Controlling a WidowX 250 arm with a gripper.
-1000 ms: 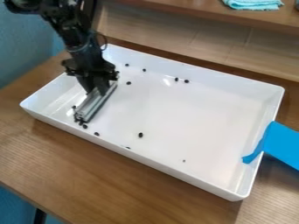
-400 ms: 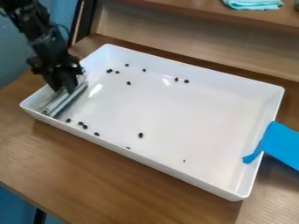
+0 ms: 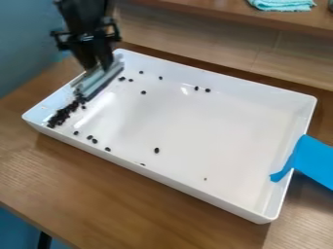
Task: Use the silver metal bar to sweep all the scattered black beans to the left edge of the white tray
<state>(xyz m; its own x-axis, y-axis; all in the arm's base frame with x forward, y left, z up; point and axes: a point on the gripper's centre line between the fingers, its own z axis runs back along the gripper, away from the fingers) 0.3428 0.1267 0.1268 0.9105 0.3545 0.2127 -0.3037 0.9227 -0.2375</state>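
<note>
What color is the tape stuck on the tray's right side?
The tape is bright blue, seen in the camera view.

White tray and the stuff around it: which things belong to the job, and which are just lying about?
In the job:
black gripper
grey bar, held in it
small dark pieces
white tray holding them

Just lying about, apparently:
teal cloth on the shelf
blue strip over the tray's rim

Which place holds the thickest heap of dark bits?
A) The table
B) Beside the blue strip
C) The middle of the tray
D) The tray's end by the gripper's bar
D: the dark bits bunch at the tray's end by the bar, opposite the blue strip.
</note>
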